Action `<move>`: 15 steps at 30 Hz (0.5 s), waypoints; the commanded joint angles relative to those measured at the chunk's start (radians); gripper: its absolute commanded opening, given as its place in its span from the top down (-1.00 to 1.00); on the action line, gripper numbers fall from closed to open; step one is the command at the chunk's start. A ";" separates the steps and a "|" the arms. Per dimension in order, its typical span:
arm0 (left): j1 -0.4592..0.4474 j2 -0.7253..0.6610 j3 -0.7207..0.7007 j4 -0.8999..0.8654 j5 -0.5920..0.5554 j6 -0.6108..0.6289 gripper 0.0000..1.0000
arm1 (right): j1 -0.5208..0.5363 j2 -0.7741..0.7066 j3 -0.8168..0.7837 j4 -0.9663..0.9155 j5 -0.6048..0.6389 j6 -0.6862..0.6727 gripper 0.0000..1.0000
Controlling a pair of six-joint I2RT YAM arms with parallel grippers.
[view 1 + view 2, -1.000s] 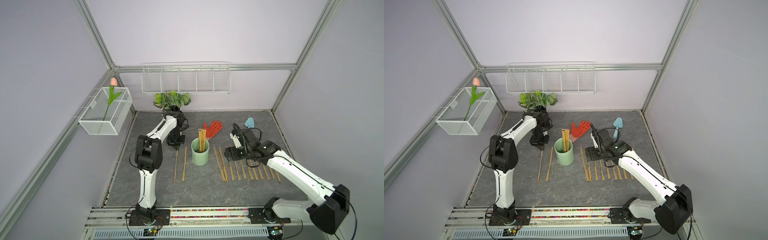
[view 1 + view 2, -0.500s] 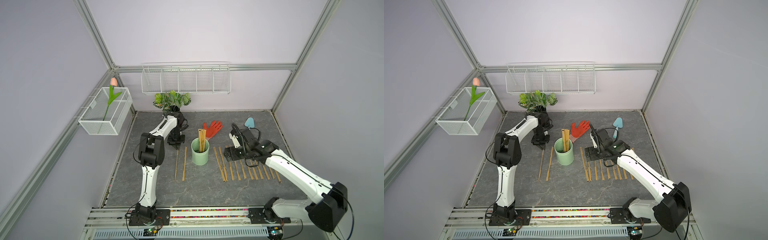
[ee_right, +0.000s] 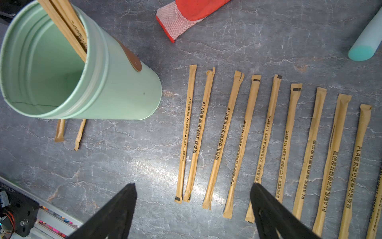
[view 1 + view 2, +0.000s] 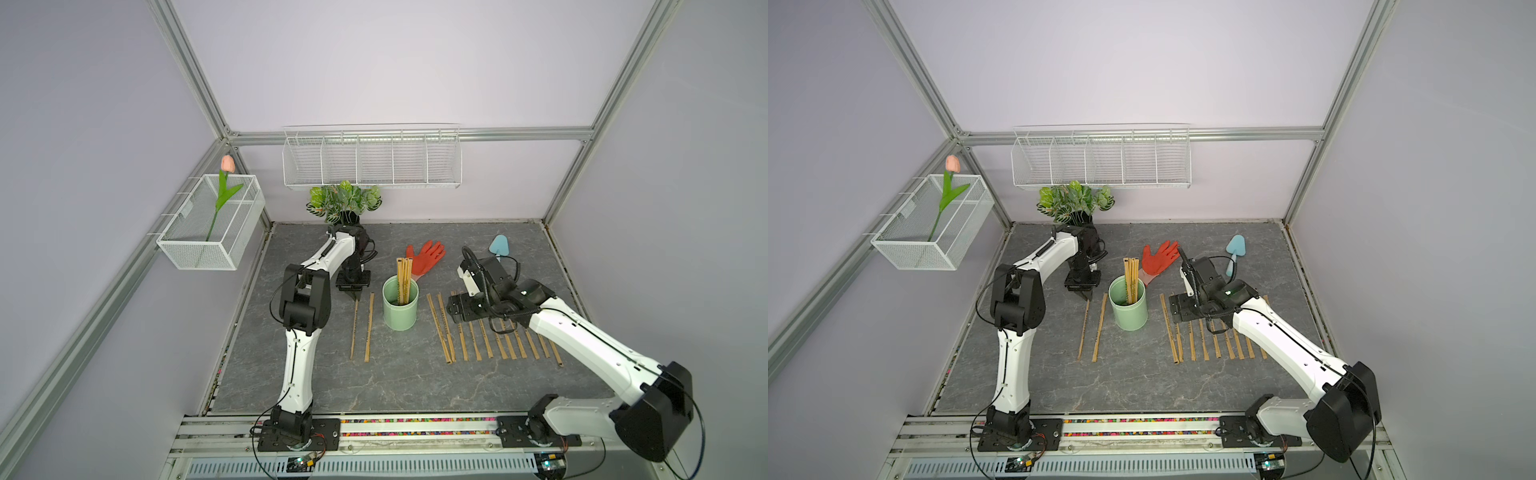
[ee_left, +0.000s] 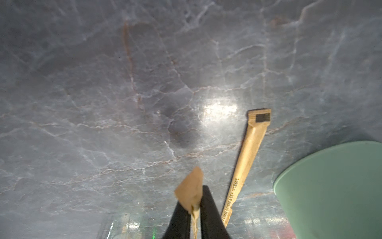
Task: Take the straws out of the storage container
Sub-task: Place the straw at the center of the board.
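Note:
The storage container (image 4: pixel 400 307), a mint-green cup, stands mid-table with a few straws (image 4: pixel 403 277) upright in it, as in a top view (image 4: pixel 1131 277). My left gripper (image 4: pixel 356 297) is shut on the far end of a straw (image 4: pixel 353 332) that lies left of the cup; the wrist view shows its paper tip (image 5: pixel 191 191) pinched between the black fingers. A second straw (image 4: pixel 369 328) lies beside it. My right gripper (image 4: pixel 455 309) hangs open over the far ends of several straws (image 4: pixel 478 338) laid in a row right of the cup, holding nothing (image 3: pixel 193 186).
A red glove (image 4: pixel 428 255) and a light blue trowel (image 4: pixel 498 246) lie behind the cup. A black vase with a leafy plant (image 4: pixel 345 203) stands at the back wall behind my left arm. White wire baskets (image 4: pixel 372 160) (image 4: pixel 195 249) hang on the walls.
My left arm's elbow has shifted slightly. The left gripper has moved a little down and sideways, still shut on the straw; the right stays where it was, still open.

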 commanded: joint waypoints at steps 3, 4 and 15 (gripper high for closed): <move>0.006 0.014 -0.013 0.016 0.009 0.011 0.73 | -0.008 0.008 0.001 0.008 -0.005 -0.006 -0.78; 0.007 0.016 -0.017 0.019 0.010 0.011 0.72 | -0.008 0.008 0.001 0.008 -0.004 -0.006 -0.78; 0.006 0.010 -0.056 0.044 0.014 0.009 0.69 | -0.010 0.012 0.001 0.009 -0.006 -0.007 -0.78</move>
